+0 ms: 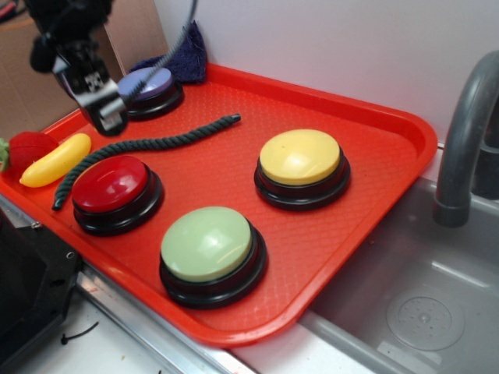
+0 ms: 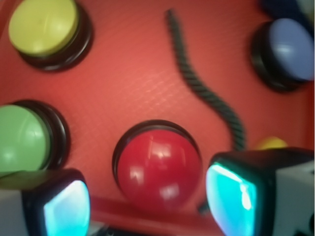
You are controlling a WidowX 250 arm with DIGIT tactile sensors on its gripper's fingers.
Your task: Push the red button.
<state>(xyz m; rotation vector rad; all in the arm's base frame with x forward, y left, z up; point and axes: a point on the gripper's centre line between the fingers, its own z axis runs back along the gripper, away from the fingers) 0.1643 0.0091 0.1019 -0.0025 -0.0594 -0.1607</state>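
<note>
The wrist view is soft with blur throughout. Its left edge crops the green button [image 2: 22, 140], its right edge the blue button [image 2: 290, 49]; a yellow object [image 2: 271, 143] peeks above one fingertip [image 2: 231, 196], unidentifiable. In the exterior view, at ten o'clock, the gripper [image 1: 105, 105] overlaps the blue button [image 1: 152, 84]; its jaws cannot be read there. The faucet [image 1: 466, 132] runs off frame at three o'clock.
</note>
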